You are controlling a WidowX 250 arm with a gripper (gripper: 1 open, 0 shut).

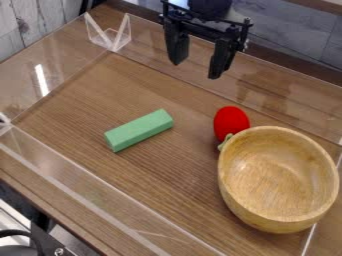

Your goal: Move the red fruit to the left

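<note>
The gripper (203, 62) hangs over the table (120, 180) with its jaws wide open, holding nothing, while the red fruit (231, 122) lies just beside the bowl (277, 178), the green block (140, 131) farther off.

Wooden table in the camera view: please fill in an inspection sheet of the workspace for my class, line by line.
Surface: wooden table, plank lines visible
Job's things: red fruit beside the wooden bowl, outside it
Clutter: green block, lying flat
Gripper: black, open, over the table's far side, holding nothing
Cables: dark cables at the near-left corner
Surroundings: grey patterned surface at the far-left corner
</note>
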